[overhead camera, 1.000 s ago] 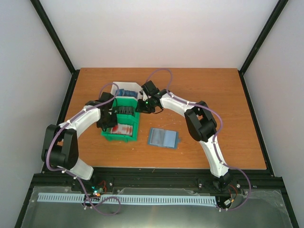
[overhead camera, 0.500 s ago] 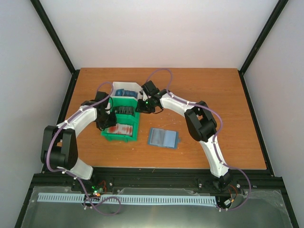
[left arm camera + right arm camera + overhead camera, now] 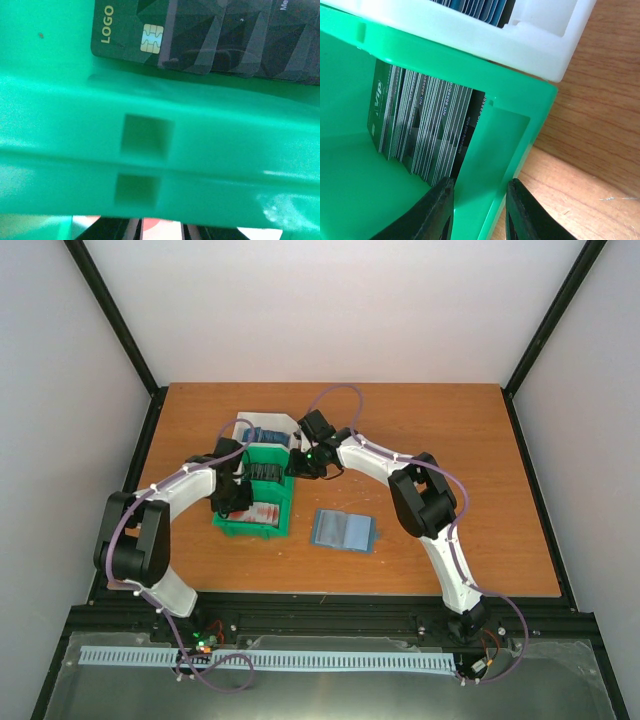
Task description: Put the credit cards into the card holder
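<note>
Credit cards, thin plastic rectangles, fill an open-topped green plastic bin (image 3: 282,518) on the left half of the orange-brown wooden table (image 3: 450,420). A stack of dark cards (image 3: 420,125) stands on edge at the bin's far end, and red cards (image 3: 262,512) lie flat in its near part. Behind it and touching it sits a white plastic bin (image 3: 535,45) with blue cards (image 3: 265,434) inside.

The card holder, a small grey-blue slotted wallet (image 3: 343,530), lies unfolded and flat on the table. It is to the right of the green plastic bin, apart from it, and neither arm touches it.

The right gripper (image 3: 480,182) straddles the far right corner of the green plastic bin. One black finger (image 3: 440,210) is inside against the wall and the other is outside, so the wall is pinched between them.

The left gripper (image 3: 234,504) reaches down into the green plastic bin from its left side. Its wrist camera sits so near that it shows only a green dividing wall with two square recesses and a dark card (image 3: 150,35) printed "LOGO" with a chip beyond it. A strip of red appears under the wall. Its fingers are partly open, but I cannot tell whether they hold anything.
</note>
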Tool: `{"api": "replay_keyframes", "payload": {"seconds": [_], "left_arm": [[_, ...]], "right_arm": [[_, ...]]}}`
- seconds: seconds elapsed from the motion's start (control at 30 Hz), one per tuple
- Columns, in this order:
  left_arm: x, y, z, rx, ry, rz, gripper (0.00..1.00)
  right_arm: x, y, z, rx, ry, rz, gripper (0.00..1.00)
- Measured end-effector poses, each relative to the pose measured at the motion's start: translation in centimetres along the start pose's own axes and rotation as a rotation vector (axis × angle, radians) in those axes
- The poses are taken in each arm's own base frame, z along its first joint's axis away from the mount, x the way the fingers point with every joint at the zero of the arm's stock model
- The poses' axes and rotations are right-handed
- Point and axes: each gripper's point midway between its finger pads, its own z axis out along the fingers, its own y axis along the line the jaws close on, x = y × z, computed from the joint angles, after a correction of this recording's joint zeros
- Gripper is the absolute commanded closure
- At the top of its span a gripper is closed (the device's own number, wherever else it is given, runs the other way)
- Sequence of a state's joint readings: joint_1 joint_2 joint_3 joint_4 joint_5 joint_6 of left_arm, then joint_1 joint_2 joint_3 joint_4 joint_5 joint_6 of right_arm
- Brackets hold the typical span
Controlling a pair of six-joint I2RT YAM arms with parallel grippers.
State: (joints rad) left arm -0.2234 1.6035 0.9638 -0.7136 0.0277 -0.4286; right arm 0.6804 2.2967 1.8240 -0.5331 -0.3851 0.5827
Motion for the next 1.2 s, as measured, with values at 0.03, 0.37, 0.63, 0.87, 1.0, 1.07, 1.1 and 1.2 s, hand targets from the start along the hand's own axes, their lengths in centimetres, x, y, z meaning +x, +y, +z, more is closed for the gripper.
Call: {"api": "replay_keyframes", "payload": {"seconds": [0.03, 0.37, 0.63, 0.87, 1.0, 1.07, 1.1, 1.2], "left_arm": [[0.0, 0.0, 0.0, -0.002, -0.001, 0.002, 0.8], [-0.2, 0.3, -0.4, -0.027, -0.002, 0.005, 0.72], [-0.7, 1.1, -1.2, 0.006, 0.001, -0.049, 0.71], [-0.8, 2.1, -1.5, 0.005, 0.009, -0.088, 0.7], [-0.7, 2.3, -1.5, 0.005, 0.014, -0.092, 0.67], [-0.7, 2.1, -1.5, 0.012, 0.015, -0.091, 0.65], [-0.7, 2.1, -1.4, 0.018, 0.015, -0.09, 0.65], [-0.7, 1.8, -1.3, 0.031, 0.014, -0.087, 0.65]], "right_arm": [[0.0, 0.0, 0.0, 0.0, 0.0, 0.0, 0.71], [0.0, 0.1, 0.0, -0.001, 0.0, -0.001, 0.71], [0.1, 0.3, 0.0, -0.01, 0.004, -0.003, 0.71], [0.5, -0.5, 0.1, 0.022, 0.017, 0.007, 0.71], [0.7, -0.7, 0.1, 0.028, 0.024, 0.01, 0.71], [0.7, -0.7, 0.1, 0.029, 0.025, 0.011, 0.71], [0.8, -0.7, 0.1, 0.029, 0.025, 0.01, 0.71], [0.8, -0.7, 0.1, 0.029, 0.026, 0.007, 0.71]]}}
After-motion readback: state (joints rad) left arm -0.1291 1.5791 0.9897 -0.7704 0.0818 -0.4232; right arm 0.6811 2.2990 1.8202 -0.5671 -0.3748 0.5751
